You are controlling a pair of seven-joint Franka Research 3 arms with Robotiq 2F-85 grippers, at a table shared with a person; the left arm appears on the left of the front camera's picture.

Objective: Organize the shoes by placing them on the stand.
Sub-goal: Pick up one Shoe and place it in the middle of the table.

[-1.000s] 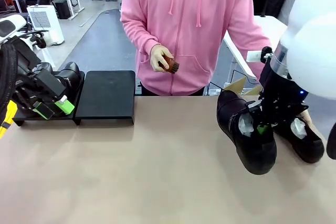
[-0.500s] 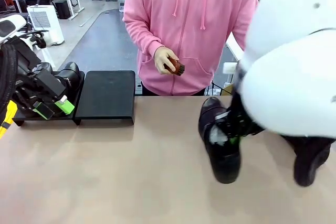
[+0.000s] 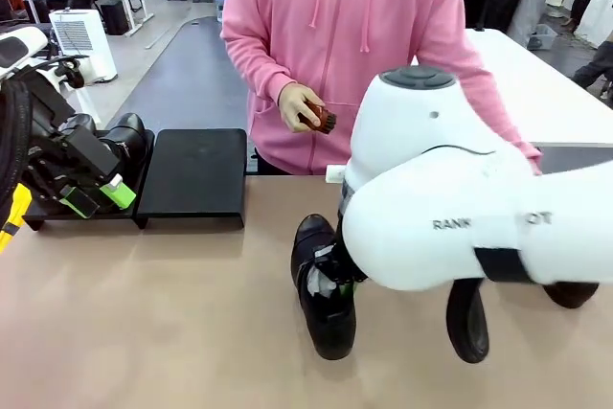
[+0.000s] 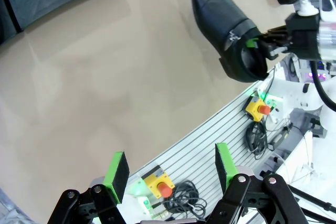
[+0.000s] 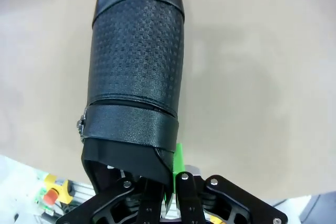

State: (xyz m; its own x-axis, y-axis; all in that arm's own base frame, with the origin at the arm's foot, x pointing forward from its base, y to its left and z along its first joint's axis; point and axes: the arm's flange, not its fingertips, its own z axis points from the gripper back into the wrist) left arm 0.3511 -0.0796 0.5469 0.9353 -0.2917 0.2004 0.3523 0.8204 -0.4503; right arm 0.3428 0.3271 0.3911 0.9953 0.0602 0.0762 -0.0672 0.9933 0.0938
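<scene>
– Shoe (image 3: 326, 318) first: how do you expect it to handle?

– Glossy leather, so I judge the upper slick and a bit soft, the heel end stiffer, and the whole thing light enough for one arm. Pads on the shiny vamp would probably slide or dent it. The rim of the opening is the better hold, and that is where I have it. My right gripper (image 5: 169, 169) is pinched on that rim just behind the buckle strap, with one green pad (image 5: 178, 156) showing against the outside.

– And where is it?

– Mid-table, toward my edge, well apart from the stand (image 3: 192, 174). The toe points away from me. I cannot tell whether the sole touches the tabletop.

– Arm pose?

– My right arm reaches across from its side to the middle, its white wrist bulking large in the front view, and the fingers run along the shoe's length toward the toe. My left gripper (image 3: 99, 198) hangs at the stand's left platform, fingers spread, holding nothing. A second shoe (image 3: 129, 136) sits there just behind it. The right platform looks bare, so I'd judge that the likely spot.
</scene>
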